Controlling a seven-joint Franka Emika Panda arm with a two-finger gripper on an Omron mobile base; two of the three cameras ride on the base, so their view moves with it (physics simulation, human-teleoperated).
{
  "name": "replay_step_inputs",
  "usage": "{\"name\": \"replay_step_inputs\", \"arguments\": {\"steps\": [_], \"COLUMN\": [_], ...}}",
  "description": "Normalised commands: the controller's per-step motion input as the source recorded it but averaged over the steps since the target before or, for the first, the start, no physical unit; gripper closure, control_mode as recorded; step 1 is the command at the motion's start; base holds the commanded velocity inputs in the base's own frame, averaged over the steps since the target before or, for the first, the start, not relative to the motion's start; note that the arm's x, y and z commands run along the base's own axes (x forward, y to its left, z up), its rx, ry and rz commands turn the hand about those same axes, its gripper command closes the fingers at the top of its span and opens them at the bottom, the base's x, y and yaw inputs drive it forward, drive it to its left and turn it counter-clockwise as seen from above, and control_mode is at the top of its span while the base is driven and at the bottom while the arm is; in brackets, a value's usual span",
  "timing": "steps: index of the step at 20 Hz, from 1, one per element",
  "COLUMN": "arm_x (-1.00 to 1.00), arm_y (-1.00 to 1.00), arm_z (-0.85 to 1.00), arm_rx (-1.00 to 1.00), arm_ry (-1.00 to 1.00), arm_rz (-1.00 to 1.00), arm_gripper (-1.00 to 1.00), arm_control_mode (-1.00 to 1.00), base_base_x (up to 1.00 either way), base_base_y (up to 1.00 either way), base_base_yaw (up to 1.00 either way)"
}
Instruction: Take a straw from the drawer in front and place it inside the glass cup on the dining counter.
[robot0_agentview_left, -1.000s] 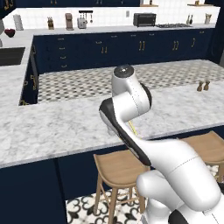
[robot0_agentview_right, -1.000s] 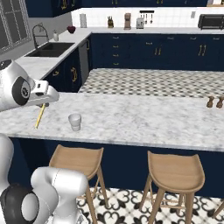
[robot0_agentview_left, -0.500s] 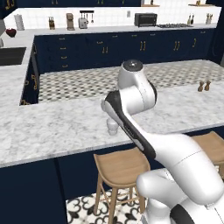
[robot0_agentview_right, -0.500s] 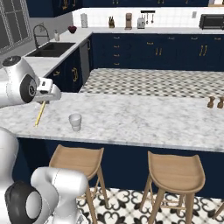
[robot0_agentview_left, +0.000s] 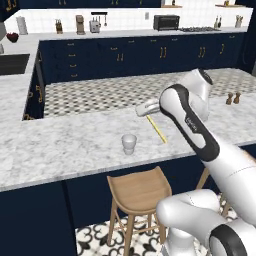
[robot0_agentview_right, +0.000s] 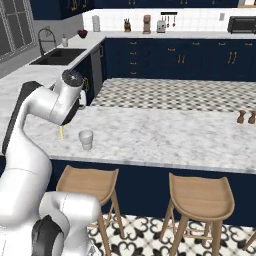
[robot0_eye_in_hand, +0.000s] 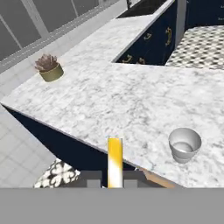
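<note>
My gripper (robot0_agentview_left: 148, 114) is shut on the straw (robot0_agentview_left: 156, 129), a thin pale yellow stick that hangs tilted above the dining counter (robot0_agentview_left: 60, 145). The glass cup (robot0_agentview_left: 129, 144) stands upright on the counter near its front edge, apart from the straw. From the right base, the straw's lower end (robot0_agentview_right: 61, 133) pokes out below my arm, just left of the glass cup (robot0_agentview_right: 86, 139). In the hand view the straw (robot0_eye_in_hand: 115, 162) rises between my fingertips, with the glass cup (robot0_eye_in_hand: 184, 144) to its right on the dining counter (robot0_eye_in_hand: 122, 100). The drawer is out of view.
Wooden stools (robot0_agentview_left: 137, 192) (robot0_agentview_right: 200, 195) stand under the counter's front edge. Two small shakers (robot0_agentview_left: 232, 98) (robot0_agentview_right: 246, 117) sit at the counter's far right. A potted plant (robot0_eye_in_hand: 50, 70) sits on the counter's left part. A sink (robot0_agentview_right: 60, 55) lies at the back left.
My arm has swung sideways over the counter and carried the straw closer to the glass cup. The cup, hidden behind my arm a second ago, is now in the open.
</note>
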Motion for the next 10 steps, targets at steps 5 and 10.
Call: {"name": "replay_step_inputs", "arguments": {"steps": [5, 10], "arm_x": [0.47, 0.69], "arm_y": [-0.01, 0.07], "arm_z": [0.00, -0.06], "arm_rx": [0.40, 0.35], "arm_ry": [-0.04, 0.00], "arm_rz": [0.45, 0.40], "arm_gripper": [1.00, 1.00], "arm_control_mode": [-1.00, -1.00], "base_base_x": [0.00, 0.00], "base_base_y": [0.00, 0.00], "base_base_yaw": [0.00, 0.00]}}
